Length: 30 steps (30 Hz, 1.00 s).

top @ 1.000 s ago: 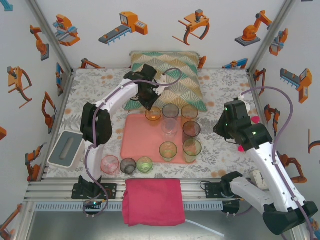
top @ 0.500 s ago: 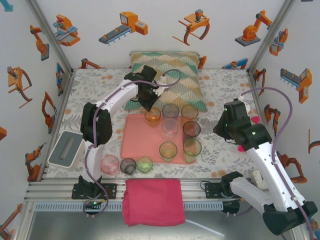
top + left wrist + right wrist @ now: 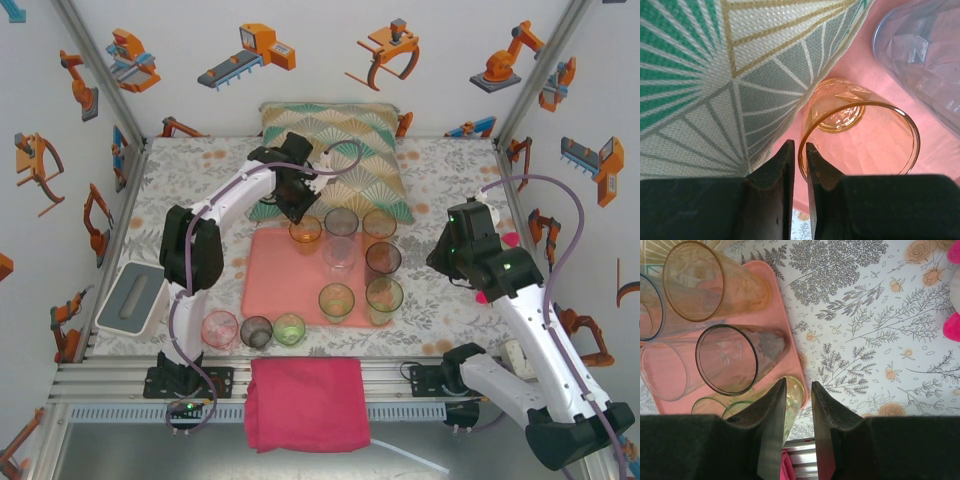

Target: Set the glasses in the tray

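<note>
Bright, even, diffuse light with soft, faint shadows.
The top view is sharp throughout. Up close, the left gripper [image 3: 800, 150] and right gripper [image 3: 799, 390] are dark, underlit and slightly blurred, while the amber glass [image 3: 865, 104] glints along its rim.

The left fingers [image 3: 780, 180] straddle the near rim of an amber glass [image 3: 860, 145] on the pink tray [image 3: 860, 70]. A fan-patterned cushion [image 3: 715, 75] lies just beside the amber glass on the left, and a bluish glass [image 3: 920, 55] stands at upper right.
</note>
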### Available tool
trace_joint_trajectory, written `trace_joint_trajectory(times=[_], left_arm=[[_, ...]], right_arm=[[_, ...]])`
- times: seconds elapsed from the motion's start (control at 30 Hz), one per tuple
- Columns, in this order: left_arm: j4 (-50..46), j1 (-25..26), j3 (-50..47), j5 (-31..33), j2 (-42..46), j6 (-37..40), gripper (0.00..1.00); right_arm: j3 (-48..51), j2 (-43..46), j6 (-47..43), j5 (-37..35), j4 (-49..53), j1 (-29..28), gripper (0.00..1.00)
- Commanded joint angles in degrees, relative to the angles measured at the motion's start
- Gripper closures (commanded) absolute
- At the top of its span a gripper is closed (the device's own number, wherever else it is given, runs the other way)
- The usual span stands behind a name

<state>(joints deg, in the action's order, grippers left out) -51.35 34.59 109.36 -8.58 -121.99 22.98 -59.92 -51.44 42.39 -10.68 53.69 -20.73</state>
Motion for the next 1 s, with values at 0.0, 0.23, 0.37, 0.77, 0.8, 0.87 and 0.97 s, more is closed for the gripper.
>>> trace_joint_trajectory(times=[0.0, 0.23, 0.37, 0.77, 0.8, 0.87, 0.97], left_arm=[[-0.46, 0.09, -0.39, 0.09, 3.20, 1.12, 0.75], [-1.21, 0.12, 0.06, 0.70, 4.27, 1.65, 0.67], [-1.59, 0.06, 0.30, 0.84, 5.74, 1.78, 0.61], [-5.44, 0.06, 2.56, 0.55, 12.10, 1.30, 0.36], [-6.16, 0.04, 2.49, 0.50, 13.30, 1.52, 0.32], [-6.96, -0.07, 1.03, -0.11, 16.38, 2.70, 0.26], [-7.35, -0.37, -2.74, 0.63, 22.33, 3.73, 0.19]], right_arm=[[0.79, 0.58, -0.29, -0.05, 0.27, 0.38, 0.70], [1.04, 0.82, -0.22, -0.14, 0.24, 0.49, 0.70], [1.63, 0.79, -0.12, 0.22, -0.41, 0.47, 0.70], [0.37, 0.97, -0.45, -0.13, -0.49, 0.67, 0.70], [0.18, 0.88, -0.38, -0.22, -0.52, 0.68, 0.70], [-0.18, 0.74, -0.39, -0.05, -0.82, 0.78, 0.70], [-0.76, 0.32, -0.47, 0.20, -1.37, 0.77, 0.70]])
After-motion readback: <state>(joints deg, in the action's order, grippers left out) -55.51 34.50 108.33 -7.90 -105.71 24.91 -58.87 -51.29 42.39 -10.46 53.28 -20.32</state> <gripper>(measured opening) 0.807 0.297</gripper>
